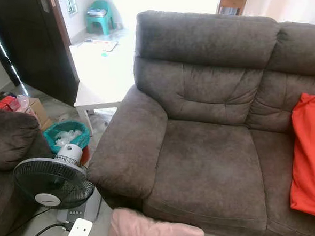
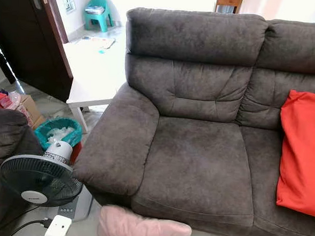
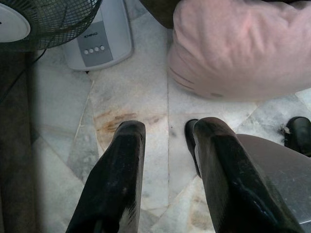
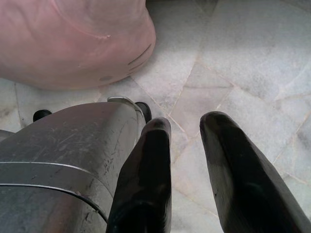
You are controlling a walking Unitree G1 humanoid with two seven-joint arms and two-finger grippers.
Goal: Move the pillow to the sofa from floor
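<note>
Lying on the marble floor [image 3: 131,107] against the brown sofa [image 1: 208,158] front, the pillow [image 1: 153,230] looked soft, pale pink and plump. Both the left tool [image 3: 165,133] and right tool [image 4: 184,128] hung above the tiles, fingers apart, gripping nothing.

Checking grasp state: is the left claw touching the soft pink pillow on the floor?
Apart. In the left wrist view, the left claw is open over bare marble floor, with a strip of tile visible between its fingertips and the soft pink pillow.
</note>
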